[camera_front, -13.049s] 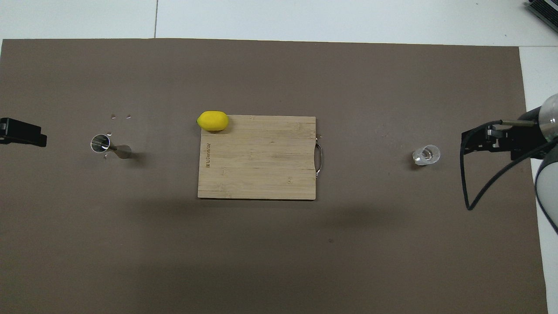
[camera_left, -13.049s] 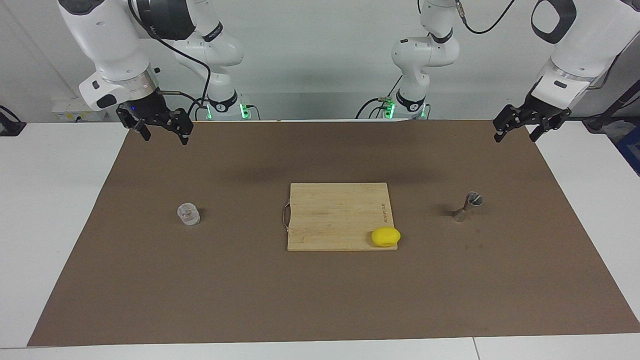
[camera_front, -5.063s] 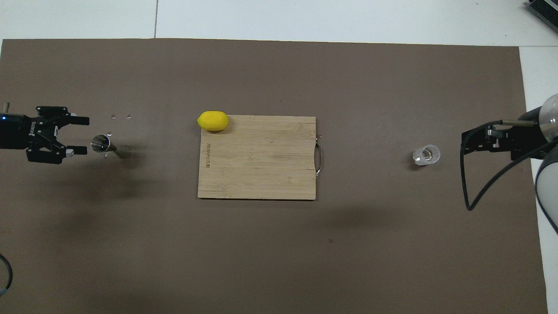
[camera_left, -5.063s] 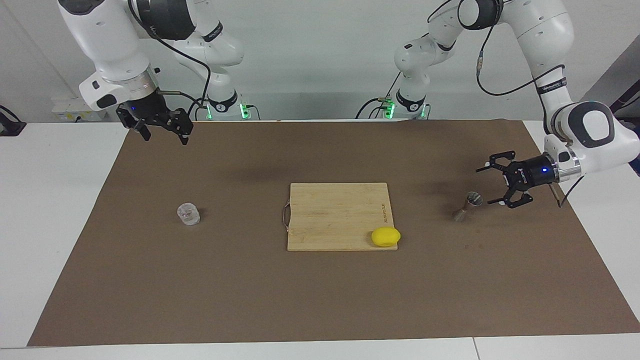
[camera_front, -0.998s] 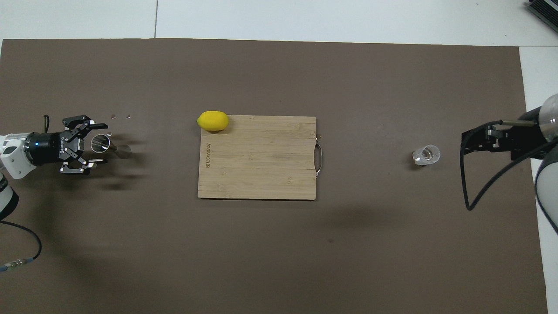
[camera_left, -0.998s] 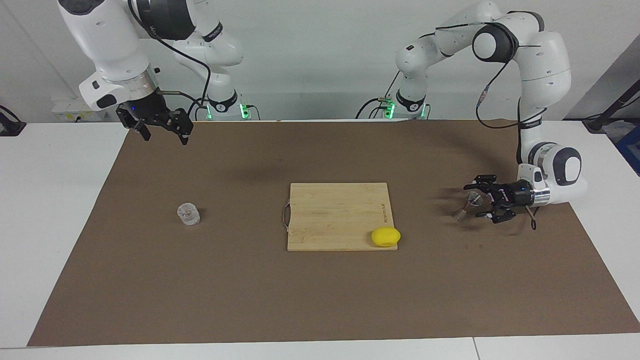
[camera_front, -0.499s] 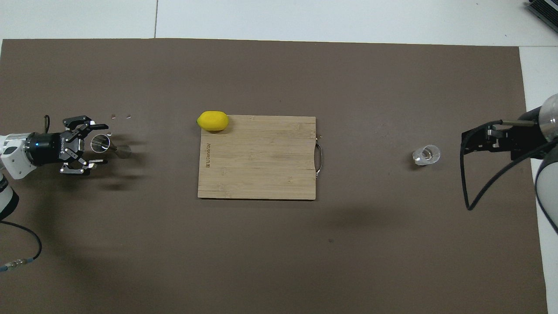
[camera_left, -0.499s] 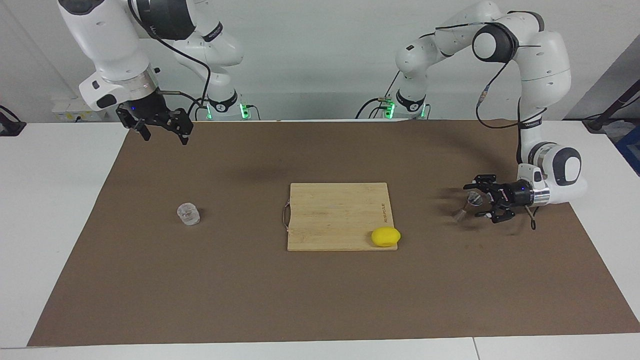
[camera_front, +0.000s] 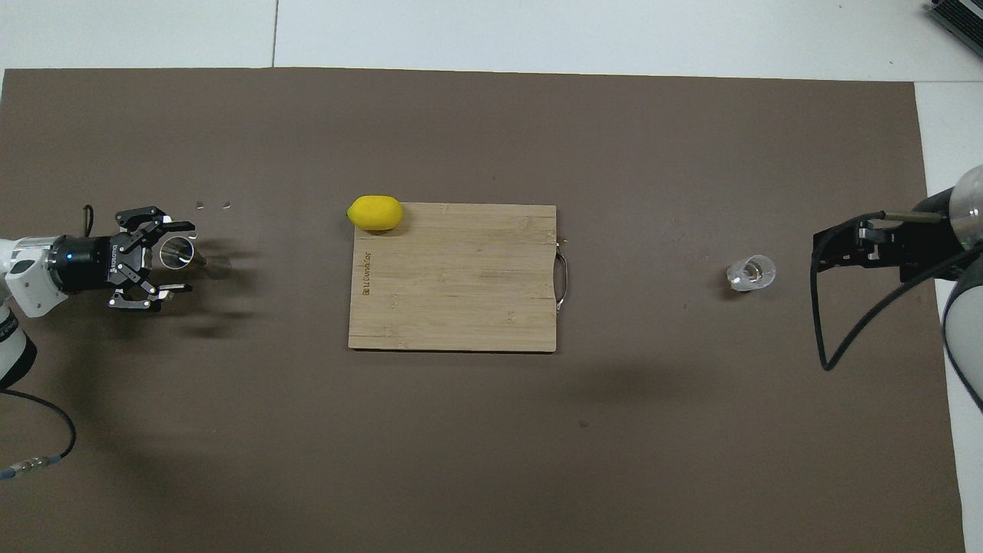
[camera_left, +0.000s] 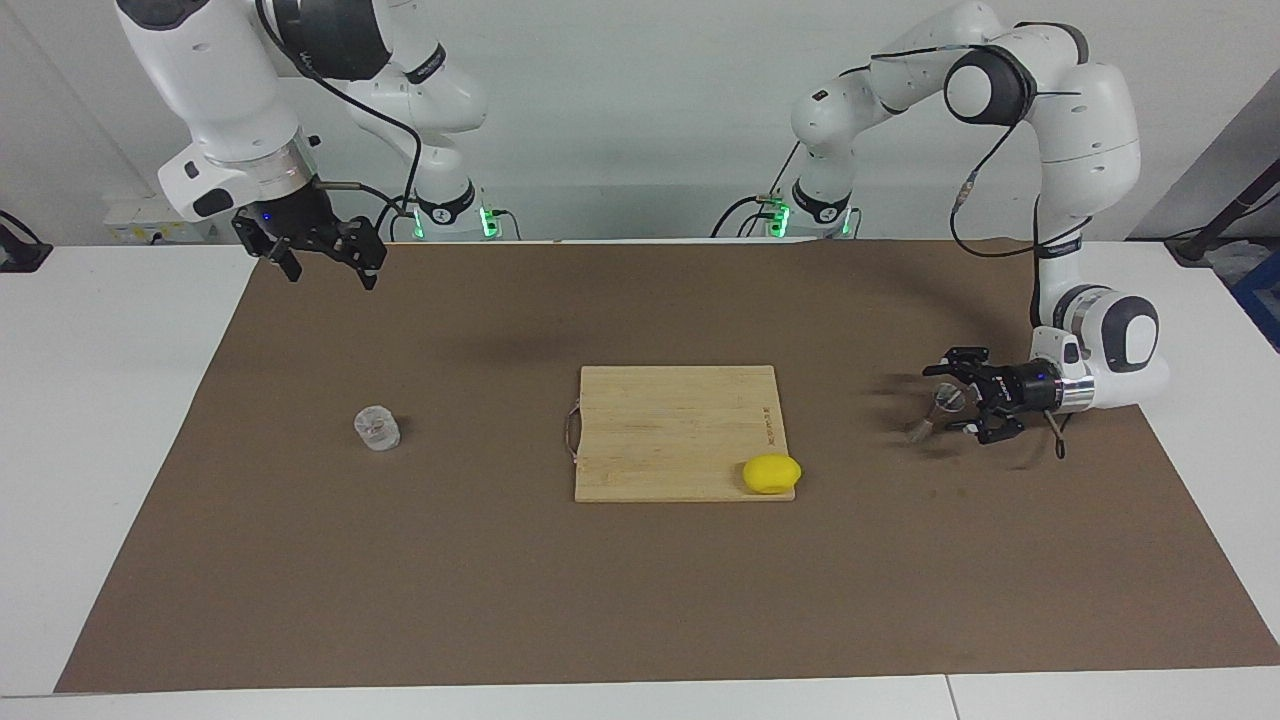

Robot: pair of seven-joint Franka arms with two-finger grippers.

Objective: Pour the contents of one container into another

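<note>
Facing view: the left gripper [camera_left: 950,400] lies low and sideways at the left arm's end of the brown mat [camera_left: 640,590], its open fingers on either side of the small metal jigger [camera_left: 940,408], not yet closed on it. Over the past few seconds this arm has come down from high above the table and slid its fingers around the jigger's upper cone, so a grasp looks imminent. The glass cup [camera_left: 377,428] stands untouched toward the right arm's end. The right gripper [camera_left: 325,262] waits, open, high over the right arm's end of the mat. A lemon [camera_left: 771,473] sits on the cutting board [camera_left: 675,430] at mid-table.
</note>
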